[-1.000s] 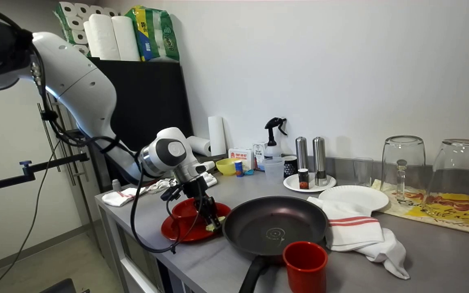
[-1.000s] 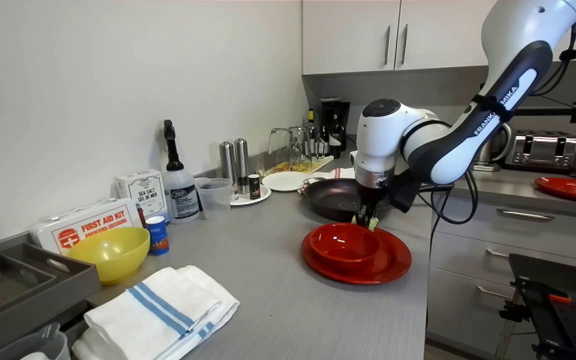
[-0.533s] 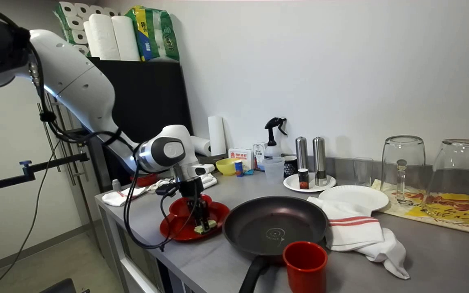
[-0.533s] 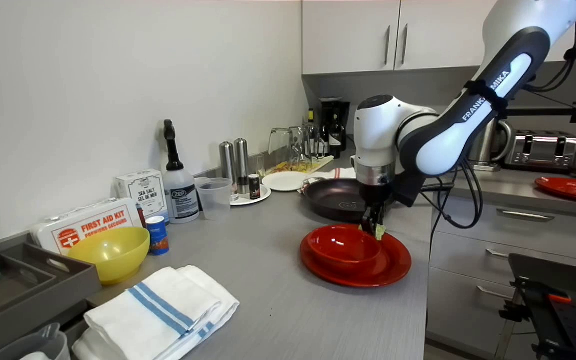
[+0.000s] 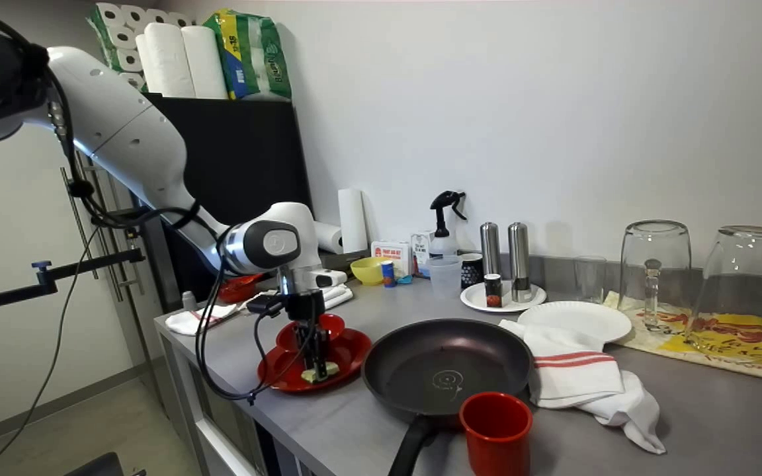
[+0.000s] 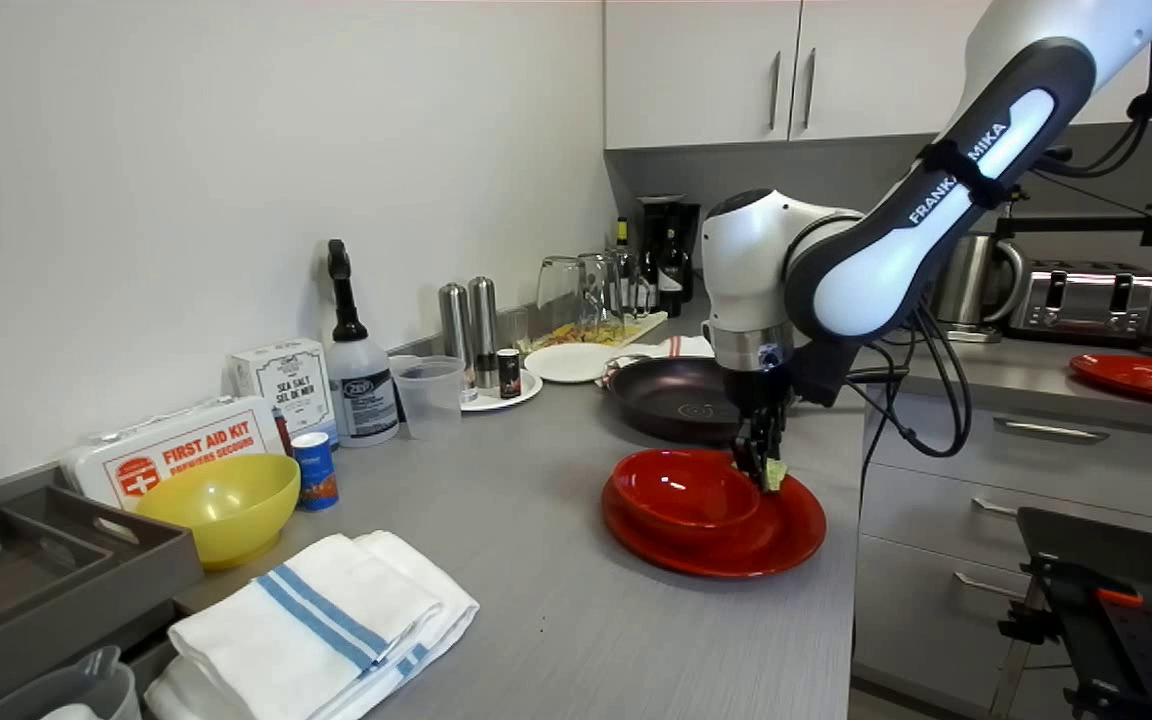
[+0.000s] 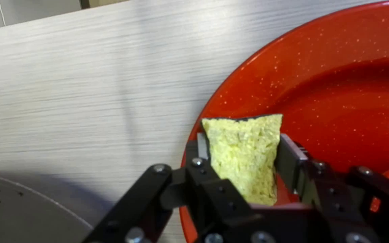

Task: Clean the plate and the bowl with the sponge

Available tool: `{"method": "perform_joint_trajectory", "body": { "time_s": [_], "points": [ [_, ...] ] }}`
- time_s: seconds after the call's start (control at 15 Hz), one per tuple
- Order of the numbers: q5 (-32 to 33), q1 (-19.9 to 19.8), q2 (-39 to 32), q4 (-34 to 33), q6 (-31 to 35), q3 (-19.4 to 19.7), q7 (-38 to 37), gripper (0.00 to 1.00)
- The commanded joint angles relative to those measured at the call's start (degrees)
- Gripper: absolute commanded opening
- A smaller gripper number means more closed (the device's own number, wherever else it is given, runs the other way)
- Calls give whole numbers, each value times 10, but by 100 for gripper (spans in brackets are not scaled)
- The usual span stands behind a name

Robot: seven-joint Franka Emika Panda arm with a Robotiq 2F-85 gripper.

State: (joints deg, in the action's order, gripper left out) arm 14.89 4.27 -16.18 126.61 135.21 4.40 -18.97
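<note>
Both jaws of your black gripper point(image 7: 243, 150) pinch the small rectangular yellow-green sponge point(image 7: 245, 162) over the round glossy red plate point(image 7: 333, 40) bearing a shiny red bowl point(image 6: 681, 495).

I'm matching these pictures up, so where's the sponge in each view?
In an exterior view: the sponge low, slightly left of centre.
In an exterior view: the sponge right of and below centre.
In the wrist view: the sponge, in the gripper, slightly right of and below centre.
Shared landmark: the red plate, in all three.
</note>
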Motion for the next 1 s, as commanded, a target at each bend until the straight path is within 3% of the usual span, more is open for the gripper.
{"method": "perform_joint_trajectory", "body": {
  "time_s": [0.0, 0.93],
  "points": [
    [-23, -10, 2, -11, -34, -9, 39, 25],
    [-25, -21, 13, -25, -76, -10, 59, 25]
  ]
}}
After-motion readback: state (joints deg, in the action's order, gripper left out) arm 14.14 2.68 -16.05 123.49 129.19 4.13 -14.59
